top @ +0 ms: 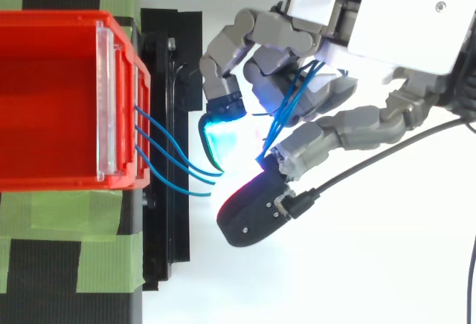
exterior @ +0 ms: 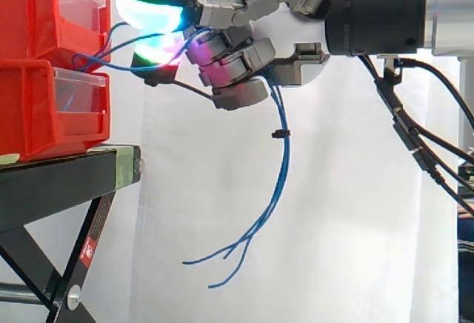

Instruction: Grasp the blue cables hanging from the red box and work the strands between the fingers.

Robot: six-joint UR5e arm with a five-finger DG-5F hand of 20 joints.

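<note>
Seen up close, my hand: blocky grey metal finger links on a smooth white palm shell, behind it a wide black cylindrical wrist collar and a silver arm flange. My thick, black-backed fingertip pads glow cyan, green, magenta and red.

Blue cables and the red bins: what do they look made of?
Blue cables: thin, flexible wire in smooth, plastic-looking blue insulation. They droop in soft curves and are bundled by a small black tie. Red bins: probably rigid moulded plastic, slightly glossy and uniform in colour, with a clear plastic-looking front panel.
</note>
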